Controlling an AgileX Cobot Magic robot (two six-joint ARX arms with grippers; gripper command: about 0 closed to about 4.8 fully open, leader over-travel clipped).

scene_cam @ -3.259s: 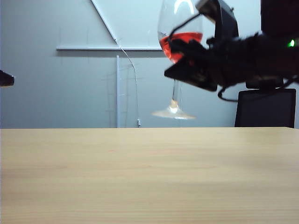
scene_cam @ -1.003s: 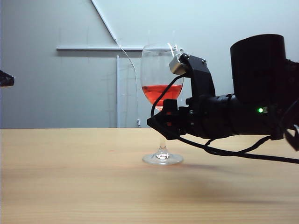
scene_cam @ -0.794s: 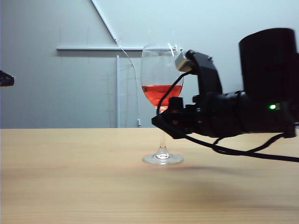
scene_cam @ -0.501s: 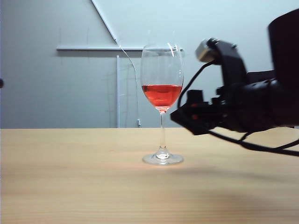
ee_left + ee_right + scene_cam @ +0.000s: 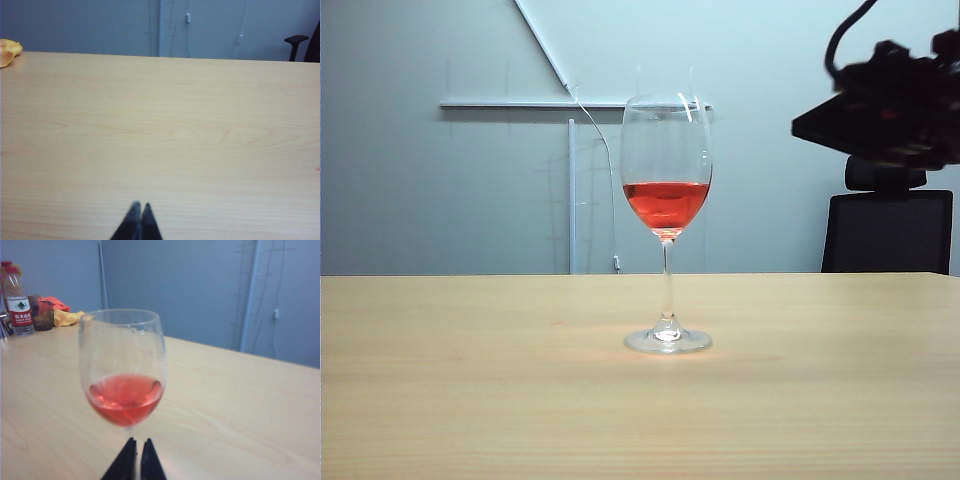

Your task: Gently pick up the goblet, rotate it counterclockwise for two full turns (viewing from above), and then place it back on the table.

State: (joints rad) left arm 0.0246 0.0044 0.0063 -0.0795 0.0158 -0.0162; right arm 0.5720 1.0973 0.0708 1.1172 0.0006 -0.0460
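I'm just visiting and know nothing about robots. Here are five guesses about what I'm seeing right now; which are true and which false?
1. The goblet stands upright on the table. True.
2. The right gripper is clamped on the stem. False: it is shut on nothing, clear of the glass.
3. The glass is empty. False: red liquid fills the bottom of the bowl.
4. The left gripper is shut over bare tabletop. True.
5. The goblet lies tipped over. False: it is upright.
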